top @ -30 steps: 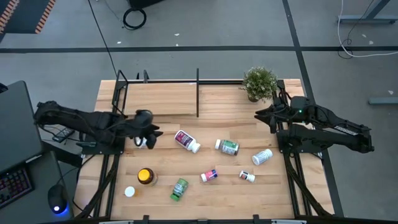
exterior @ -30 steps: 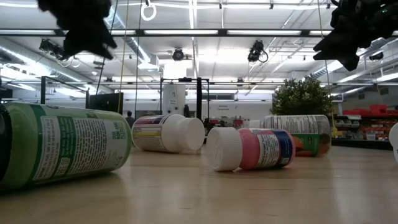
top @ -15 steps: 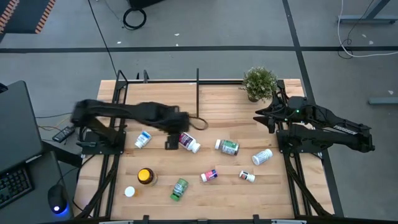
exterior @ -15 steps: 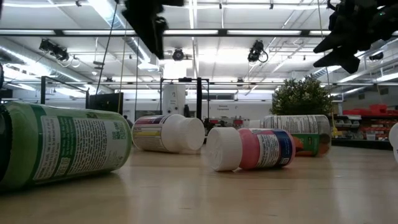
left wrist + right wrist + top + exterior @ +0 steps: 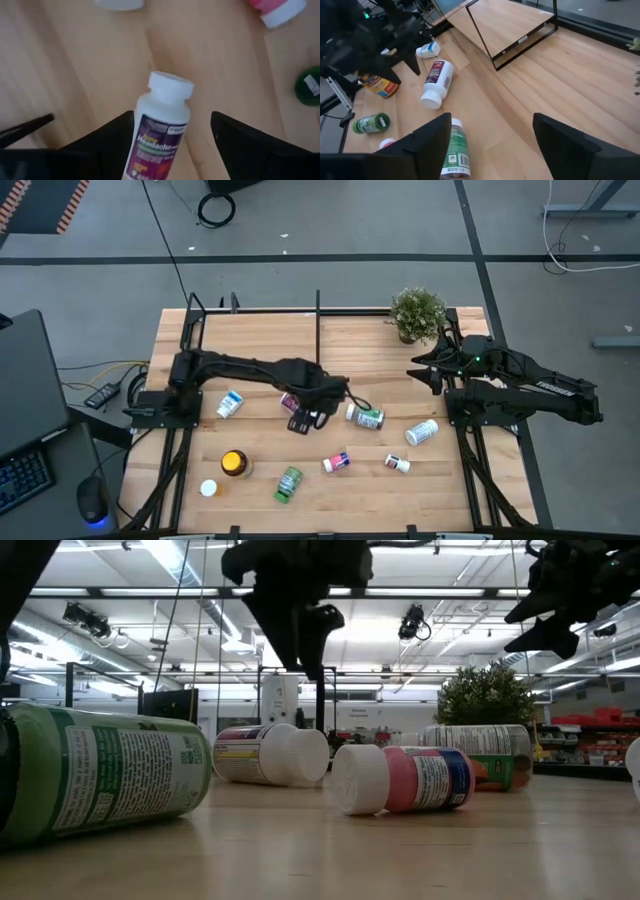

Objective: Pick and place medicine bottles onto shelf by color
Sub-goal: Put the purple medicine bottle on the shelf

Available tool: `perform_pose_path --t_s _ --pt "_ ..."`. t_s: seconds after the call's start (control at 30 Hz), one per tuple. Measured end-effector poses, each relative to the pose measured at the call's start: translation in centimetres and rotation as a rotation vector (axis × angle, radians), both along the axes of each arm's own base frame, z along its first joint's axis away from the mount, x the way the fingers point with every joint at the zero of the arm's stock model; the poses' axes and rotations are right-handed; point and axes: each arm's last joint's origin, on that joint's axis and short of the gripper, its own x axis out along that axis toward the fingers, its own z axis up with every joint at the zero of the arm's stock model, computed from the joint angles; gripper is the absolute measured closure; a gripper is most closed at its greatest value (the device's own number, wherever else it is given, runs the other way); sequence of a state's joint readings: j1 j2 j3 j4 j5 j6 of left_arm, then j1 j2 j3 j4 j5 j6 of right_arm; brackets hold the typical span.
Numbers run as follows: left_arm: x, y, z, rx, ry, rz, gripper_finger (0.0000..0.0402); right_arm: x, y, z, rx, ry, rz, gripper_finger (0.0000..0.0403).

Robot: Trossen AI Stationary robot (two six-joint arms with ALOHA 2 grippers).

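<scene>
Above the purple-labelled bottle [image 5: 161, 130] hangs the left tool [image 5: 308, 420], fingers spread either side, apparently lined up to grasp it. Beside the plant [image 5: 417, 313], the right tool [image 5: 422, 367] waits open, clear of the shelf [image 5: 262, 340].

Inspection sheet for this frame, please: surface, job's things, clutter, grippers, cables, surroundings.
Surface: plank table, nothing spilled.
Job's things: nine medicine bottles seen loose on the table, most lying down; shelf bare.
Clutter: potted plant at the far right corner.
Grippers: left gripper open above the magenta-labelled bottle; right gripper open, near the plant, holding nothing.
Cables: coiled cable on the floor.
Surroundings: keyboard and mouse left of the table.
</scene>
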State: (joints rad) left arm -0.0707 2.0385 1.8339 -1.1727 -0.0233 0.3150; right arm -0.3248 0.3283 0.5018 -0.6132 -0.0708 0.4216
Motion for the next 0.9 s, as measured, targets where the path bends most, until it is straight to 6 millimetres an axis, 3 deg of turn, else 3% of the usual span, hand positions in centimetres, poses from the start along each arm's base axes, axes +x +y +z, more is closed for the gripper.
perform_pose_path --t_s 0.53,0.9 --pt "2.4 0.8 -6.8 0.044 0.135 -0.063 0.0129 0.0 -0.1 0.0 -0.025 0.003 -0.029 0.0093" --pt "2.8 0.9 -7.5 0.047 0.125 -0.087 0.0129 0.0 -0.2 0.0 -0.043 0.010 -0.052 0.0093"
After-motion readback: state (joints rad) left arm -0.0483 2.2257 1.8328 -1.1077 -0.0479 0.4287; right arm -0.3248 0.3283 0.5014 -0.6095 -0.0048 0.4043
